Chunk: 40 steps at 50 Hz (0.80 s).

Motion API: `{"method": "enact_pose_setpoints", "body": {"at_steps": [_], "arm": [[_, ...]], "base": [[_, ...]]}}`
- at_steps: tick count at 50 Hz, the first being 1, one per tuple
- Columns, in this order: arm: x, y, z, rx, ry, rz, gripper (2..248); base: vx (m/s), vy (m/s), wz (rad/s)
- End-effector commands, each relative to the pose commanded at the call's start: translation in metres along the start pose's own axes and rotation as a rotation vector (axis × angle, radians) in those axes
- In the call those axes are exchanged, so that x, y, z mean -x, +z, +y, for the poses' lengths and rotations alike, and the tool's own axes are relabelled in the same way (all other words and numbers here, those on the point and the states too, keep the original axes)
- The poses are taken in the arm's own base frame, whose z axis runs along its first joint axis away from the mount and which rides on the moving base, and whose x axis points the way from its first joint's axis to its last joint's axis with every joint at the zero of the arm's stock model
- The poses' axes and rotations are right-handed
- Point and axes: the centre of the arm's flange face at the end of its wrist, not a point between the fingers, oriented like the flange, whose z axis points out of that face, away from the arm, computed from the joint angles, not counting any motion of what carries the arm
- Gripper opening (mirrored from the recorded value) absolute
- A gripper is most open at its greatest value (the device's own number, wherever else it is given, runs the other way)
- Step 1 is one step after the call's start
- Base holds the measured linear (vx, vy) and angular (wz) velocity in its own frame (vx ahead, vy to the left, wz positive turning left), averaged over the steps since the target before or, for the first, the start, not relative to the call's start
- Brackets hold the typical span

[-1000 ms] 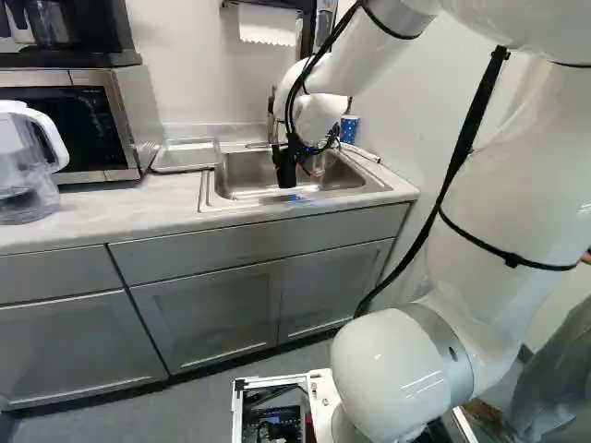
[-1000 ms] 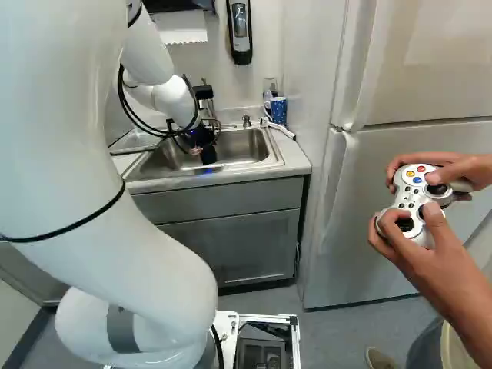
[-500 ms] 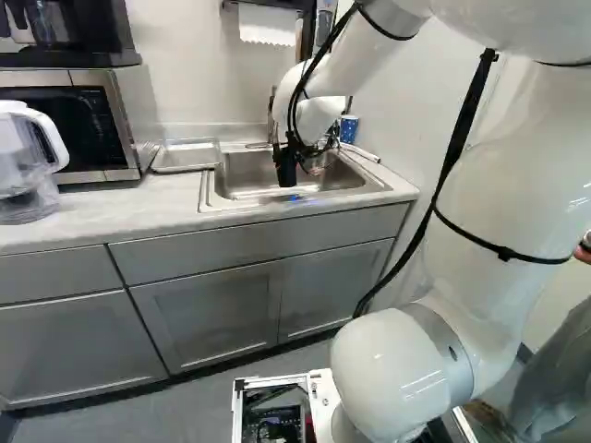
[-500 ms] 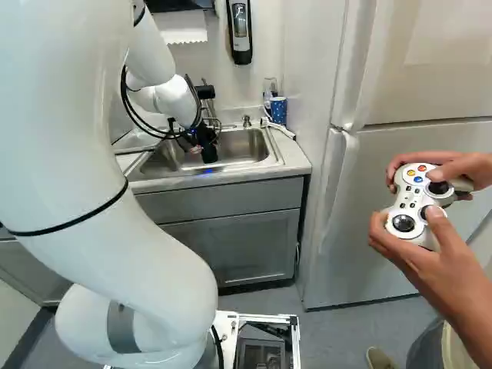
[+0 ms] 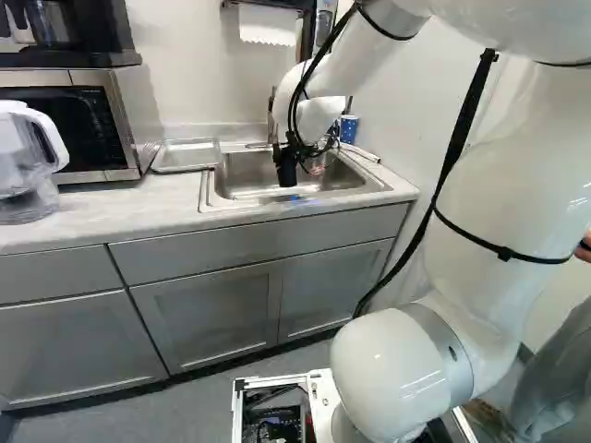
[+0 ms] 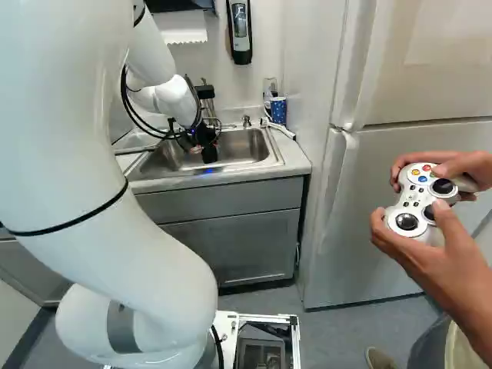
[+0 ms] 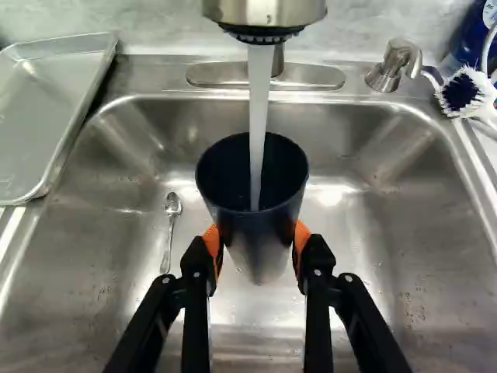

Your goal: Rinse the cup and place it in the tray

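The claw (image 6: pixel 206 140) is pinching a dark blue cup (image 7: pixel 255 233), its two orange pads (image 7: pixel 211 239) pressed against opposite sides of the wall. The cup stands above the floor of the metal sink (image 7: pixel 373 287), its mouth turned up towards the faucet (image 7: pixel 264 11), which juts out ahead of the claw and over the cup. A stream of water (image 7: pixel 258 101) runs from the faucet straight into the cup. To the claw's left, lower down, a spoon (image 7: pixel 170 221) lies on the sink floor, apart from the cup. Farther to the claw's left, beyond the sink basin, is the shallow metal tray (image 7: pixel 50 113). Ahead and to the claw's right, a short metal spout (image 7: pixel 394 66) rises from the back rim of the sink; farther right are a blue-and-white brush (image 7: pixel 464 92) and, behind it, a blue mug (image 6: pixel 278 111). Well off to the claw's left, past the tray, the microwave (image 5: pixel 74 125) sits on the counter (image 5: pixel 120 212), with a clear pitcher (image 5: pixel 26 189) in front of it.
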Motion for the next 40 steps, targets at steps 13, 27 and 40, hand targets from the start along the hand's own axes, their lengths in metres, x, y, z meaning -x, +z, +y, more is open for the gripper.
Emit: {"method": "enact_pose_setpoints", "body": {"at_steps": [13, 27, 40], "arm": [[0.0000, 0.0000, 0.0000, 0.000, 0.000, 0.000, 111], [0.0000, 0.0000, 0.0000, 0.000, 0.000, 0.000, 111], [0.0000, 0.0000, 0.0000, 0.000, 0.000, 0.000, 111]], "base": [[0.000, 0.000, 0.000], [0.000, 0.000, 0.000], [0.000, 0.000, 0.000]]}}
